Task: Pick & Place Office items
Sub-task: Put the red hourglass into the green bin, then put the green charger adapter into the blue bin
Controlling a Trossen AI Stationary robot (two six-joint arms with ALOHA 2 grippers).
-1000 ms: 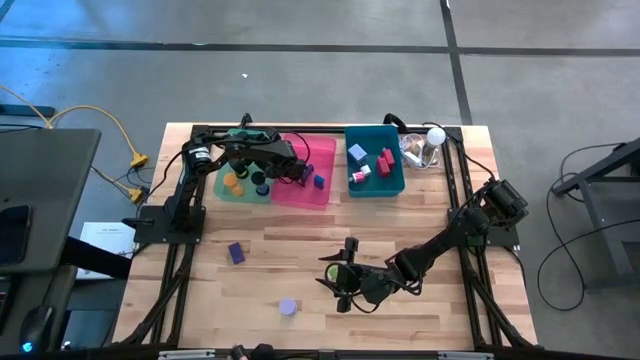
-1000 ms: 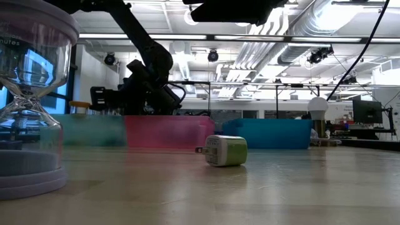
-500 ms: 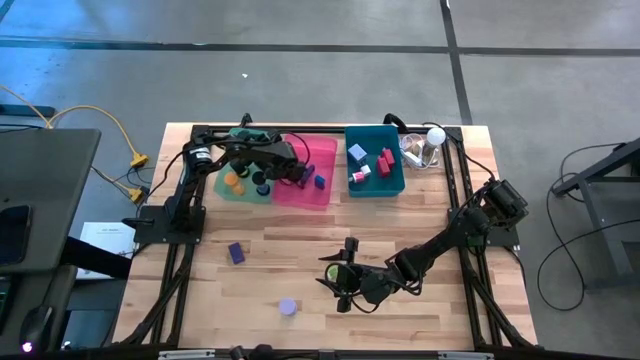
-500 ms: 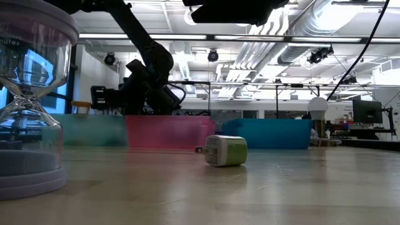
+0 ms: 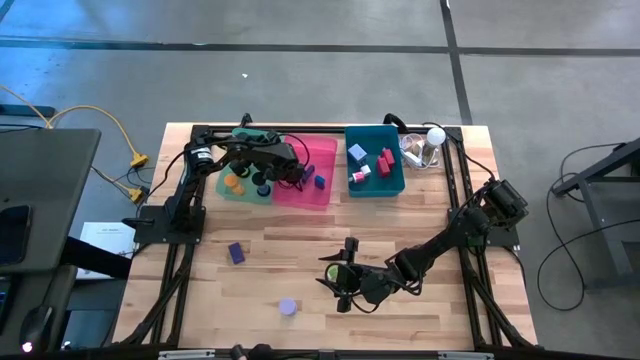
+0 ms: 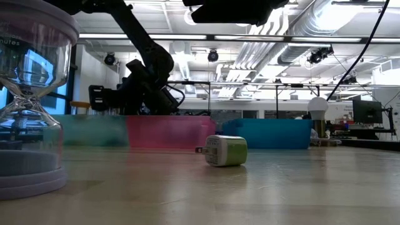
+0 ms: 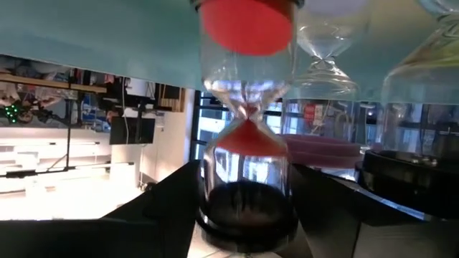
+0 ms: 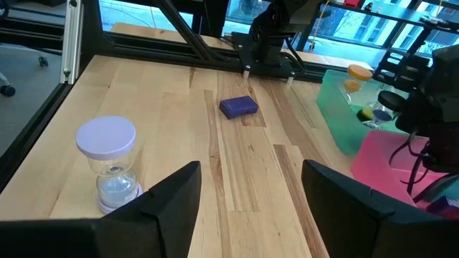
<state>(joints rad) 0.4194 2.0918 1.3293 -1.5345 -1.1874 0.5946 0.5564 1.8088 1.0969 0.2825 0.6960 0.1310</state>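
Left gripper (image 5: pixel 262 172) is up at the back of the table, low over the green bin (image 5: pixel 222 190), on the side next to the pink bin (image 5: pixel 325 150). Its wrist camera is filled by a black-capped hourglass timer (image 7: pixel 247 143) with red sand, standing between its two fingers. They flank the black cap closely, but from this angle I cannot tell whether they press on it or stand just clear. So this looks like the placing step: the timer is in the green bin among other round-capped timers, either at the point of release or just seated. The next move calls for a clean opening and a straight lift, since the neighbouring timers stand close and a sideways drag could tip them. At the front of the table the right gripper (image 5: pixel 338 277) hangs with its jaws part open and nothing between them, well above the green-and-white block (image 6: pixel 225 150), which rests on the tabletop. That one looks next in line: drop over it, close, and carry it back to a bin. Two more pieces wait out on the wood, the purple block (image 5: pixel 236 253) and the lavender-capped timer (image 8: pixel 107 161), well apart from each other. The teal bin (image 5: pixel 398 185) already holds several small blocks.
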